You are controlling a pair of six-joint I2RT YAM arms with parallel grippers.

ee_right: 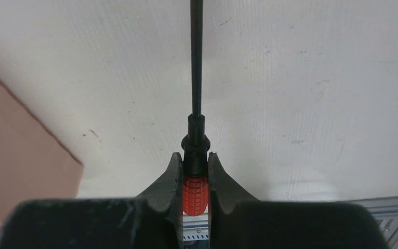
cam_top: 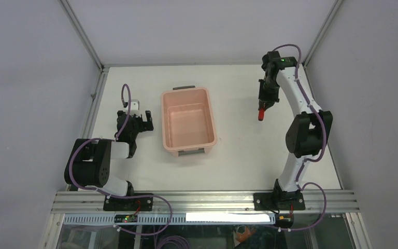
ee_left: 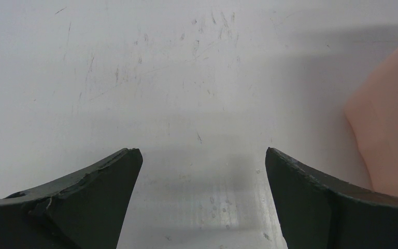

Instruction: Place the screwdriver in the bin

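White worktop (cam_top: 238,155), scuffed and finely scratched, was boxed in by pale grey walls. An aluminium rail (cam_top: 202,199) ran along the near edge and carried both arm bases.

Item one: bin (cam_top: 162,122). It was a pale pink tub with rounded corners and a flared rim, with a dark grey handle at its far end and another at its near end. It stood a little left of centre on the worktop, its long sides running near to far.

Item two: screwdriver (cam_top: 261,114). It had a ribbed red handle, a black collar and a thin black shaft. It sat outside the bin, to its right and well apart from it, over the far right part of the worktop. It hung clear of the surface.

Item three: right fingers (ee_right: 167,187). They were drawn in narrow and clamped on the red handle, one on each side. The collar and shaft stuck straight out past the tips. The right arm rose from its base and arched over at the far right.

Item four: left fingers (ee_left: 98,192). They were spread wide and held nothing, low over bare worktop just left of the bin. A curve of pink wall showed at the right edge of the left wrist view. The left arm sat folded at the near left.
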